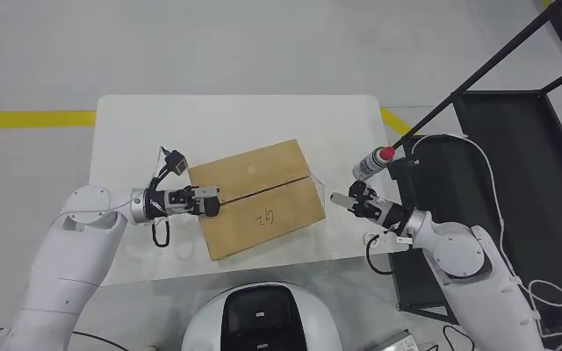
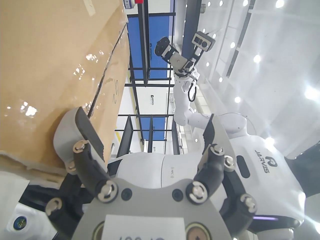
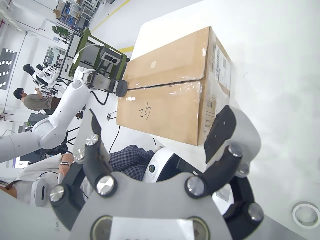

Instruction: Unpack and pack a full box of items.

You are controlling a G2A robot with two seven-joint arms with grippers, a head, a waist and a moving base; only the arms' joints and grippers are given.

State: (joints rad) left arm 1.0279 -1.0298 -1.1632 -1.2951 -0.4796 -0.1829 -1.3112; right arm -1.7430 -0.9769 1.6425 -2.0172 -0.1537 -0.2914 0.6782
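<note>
Left gripper: fingers spread, one pad at the end seam of the taped box. Right gripper: spread, just off the opposite end, not touching. Risk: prying the seam likely slides or skews the unbraced box.

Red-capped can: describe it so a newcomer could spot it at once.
On the white table, a closed brown cardboard box sits in the middle. Off the box's right end, near the table edge beside the black metal rack, is a small white cylindrical can with a red cap. Nothing else there is small, round and red-topped.
</note>
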